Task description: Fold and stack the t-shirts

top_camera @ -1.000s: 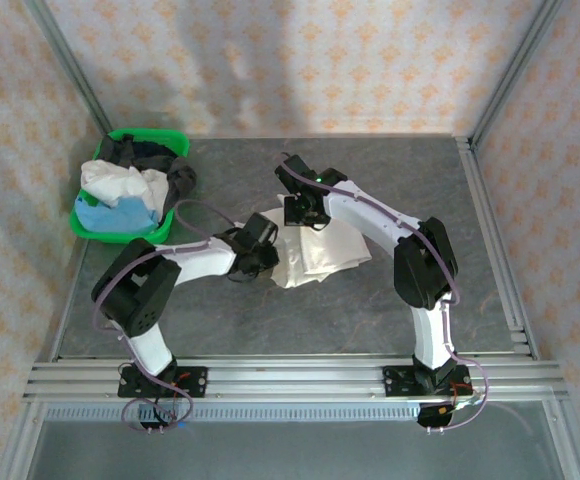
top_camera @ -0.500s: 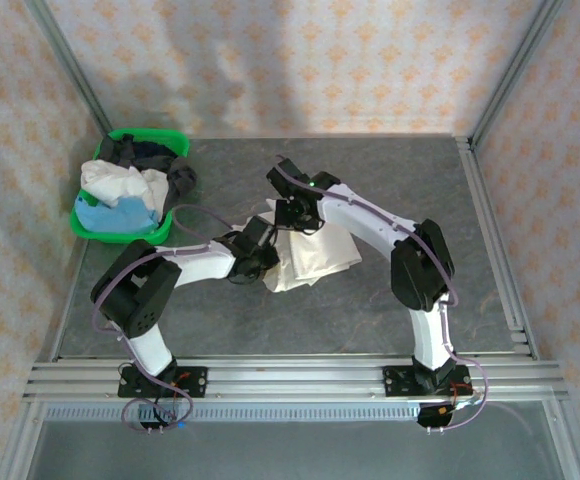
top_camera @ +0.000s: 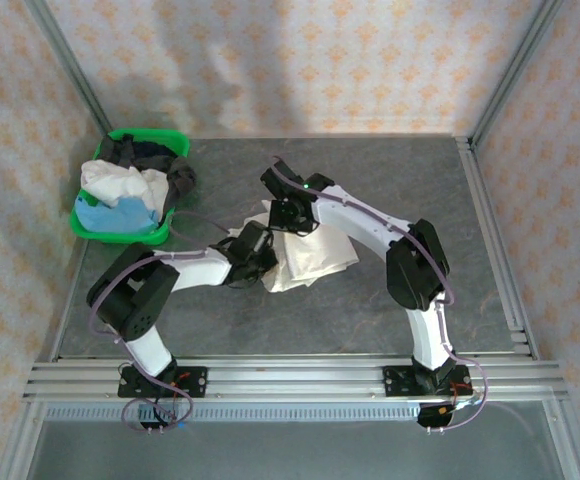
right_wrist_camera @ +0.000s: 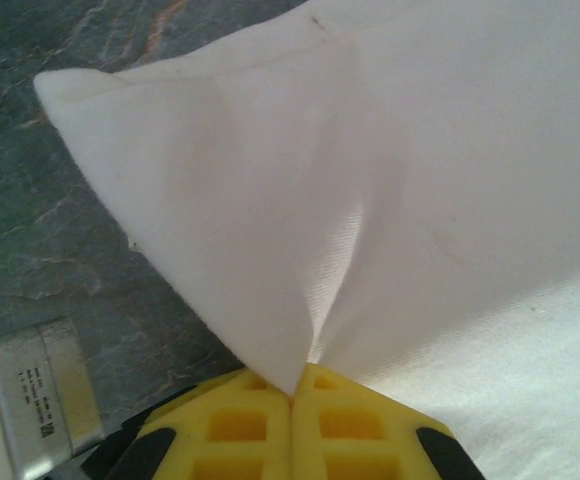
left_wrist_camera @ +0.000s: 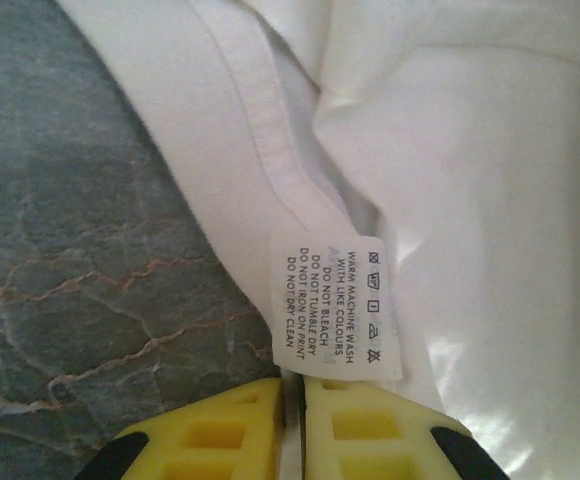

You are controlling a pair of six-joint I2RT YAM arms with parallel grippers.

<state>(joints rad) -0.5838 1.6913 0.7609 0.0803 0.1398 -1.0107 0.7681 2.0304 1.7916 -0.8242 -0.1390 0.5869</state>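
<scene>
White, is it, the shirt out on the table in the overhead view? (desk)

Yes, it is a white t-shirt (top_camera: 315, 258), lying rumpled and partly folded about mid-table on the grey stone-patterned table (top_camera: 370, 310). The left gripper (top_camera: 260, 262) is at its left edge and the right gripper (top_camera: 288, 218) at its far edge, the left one down low and the right one raised with the cloth. More t-shirts are heaped in the green basket (top_camera: 120, 235) at the table's far left corner, well apart from the grippers: a white one (top_camera: 120, 184), a light blue one (top_camera: 105, 216) and a black one (top_camera: 148, 155). (photographer)

And the left wrist camera? (desk)

Yellow fingers (left_wrist_camera: 210, 440) are drawn together with only a sliver between them, and white cloth is caught in that sliver. Just above them a printed care label (left_wrist_camera: 330, 300) sits against a stitched hem (left_wrist_camera: 270, 150). Bare table lies to the left. (photographer)

Right wrist camera? (desk)

Yellow fingers (right_wrist_camera: 235, 425) are pressed tight together, clamped on a fold of the same shirt. The cloth fans out from the pinch in a taut triangle, its hemmed corner pointing upper left over the table. (photographer)
</scene>
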